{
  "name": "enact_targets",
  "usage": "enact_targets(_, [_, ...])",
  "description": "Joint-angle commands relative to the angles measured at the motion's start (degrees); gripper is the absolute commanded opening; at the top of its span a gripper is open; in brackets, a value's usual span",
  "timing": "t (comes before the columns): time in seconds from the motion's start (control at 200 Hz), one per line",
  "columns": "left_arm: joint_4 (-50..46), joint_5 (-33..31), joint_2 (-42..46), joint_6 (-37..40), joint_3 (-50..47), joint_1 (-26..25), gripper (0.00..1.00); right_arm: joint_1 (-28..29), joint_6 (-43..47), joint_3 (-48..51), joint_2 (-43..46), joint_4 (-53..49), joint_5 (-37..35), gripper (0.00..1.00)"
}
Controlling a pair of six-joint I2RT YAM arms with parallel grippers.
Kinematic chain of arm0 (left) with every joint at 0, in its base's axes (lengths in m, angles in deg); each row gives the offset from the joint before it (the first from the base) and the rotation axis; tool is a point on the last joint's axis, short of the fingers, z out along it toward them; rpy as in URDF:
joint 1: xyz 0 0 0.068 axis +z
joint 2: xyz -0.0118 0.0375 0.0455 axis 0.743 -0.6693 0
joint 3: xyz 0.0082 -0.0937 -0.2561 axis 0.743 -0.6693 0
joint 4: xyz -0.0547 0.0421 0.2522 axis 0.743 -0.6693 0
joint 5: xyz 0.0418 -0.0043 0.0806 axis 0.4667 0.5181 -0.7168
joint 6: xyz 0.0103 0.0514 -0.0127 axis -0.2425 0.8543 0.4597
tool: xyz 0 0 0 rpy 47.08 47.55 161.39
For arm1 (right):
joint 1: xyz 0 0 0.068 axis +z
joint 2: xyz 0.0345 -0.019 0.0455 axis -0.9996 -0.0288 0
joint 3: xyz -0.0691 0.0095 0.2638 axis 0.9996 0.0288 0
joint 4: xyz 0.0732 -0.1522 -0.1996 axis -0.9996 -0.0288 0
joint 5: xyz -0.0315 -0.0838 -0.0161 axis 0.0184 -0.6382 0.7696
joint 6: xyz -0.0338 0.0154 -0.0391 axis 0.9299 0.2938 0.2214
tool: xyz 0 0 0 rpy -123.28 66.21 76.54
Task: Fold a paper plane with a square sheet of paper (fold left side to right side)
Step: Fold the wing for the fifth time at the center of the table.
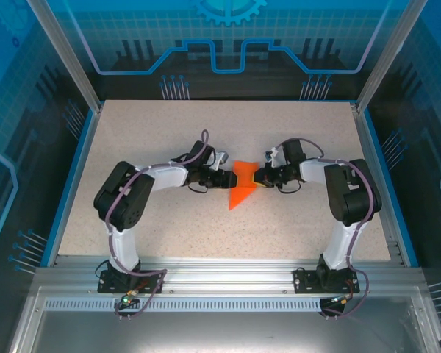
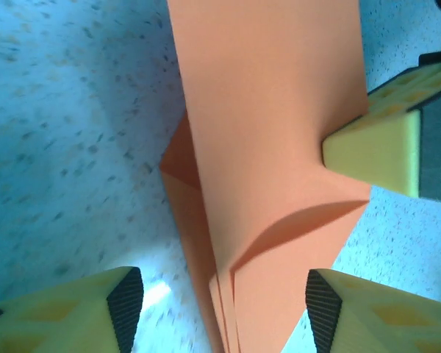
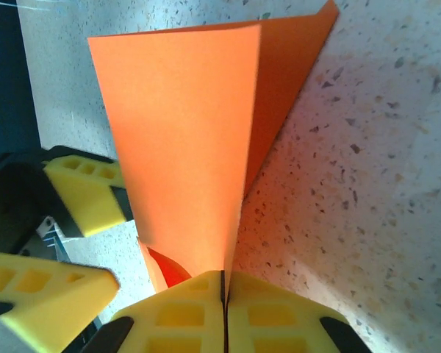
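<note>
The orange sheet of paper [image 1: 240, 185] is folded into a narrow, pointed, layered shape at the middle of the table, its tip pointing toward the near left. My right gripper [image 3: 223, 283] is shut on the paper's [image 3: 180, 132] folded edge and holds it. In the left wrist view the paper [image 2: 272, 110] runs between the spread fingers of my left gripper [image 2: 224, 301], which is open, and neither pad presses on it. One yellow finger of the right gripper [image 2: 378, 147] meets the paper from the right. From above, the left gripper [image 1: 225, 179] and right gripper [image 1: 259, 176] face each other across the paper.
The speckled beige table [image 1: 169, 132] has a raised blue rim on the left [image 1: 72, 169] and right. Aluminium posts and transparent blue panels [image 1: 228, 44] enclose it. Both arm bases are bolted to the metal rail [image 1: 220, 283] at the near edge.
</note>
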Motion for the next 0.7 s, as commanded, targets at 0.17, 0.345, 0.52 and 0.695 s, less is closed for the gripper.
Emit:
enact_targets(0.17, [-5.6,-5.6,12.9,6.1,-4.4,-4.8,0.62,1.4,0.7,-2.0,-0.2,-2.4,-0.5,0.07])
enact_targets(0.345, [-9.6,-16.4,9.2,8.2,-1.5,-13.6,0.64,1.5,0.7,-2.2,-0.2,-3.0,-0.7,0.07])
enact_targets(0.52, [-12.9,-29.7,5.0,9.7,2.6,-18.4,0.67,1.6,0.6,-2.4,-0.2,-3.3,-0.7,0.07])
enact_targets(0.695, [-15.7,-37.4,1.0,12.5,6.8,-22.1,0.68,1.8,0.6,-2.5,-0.2,-3.4,-0.6,0.07])
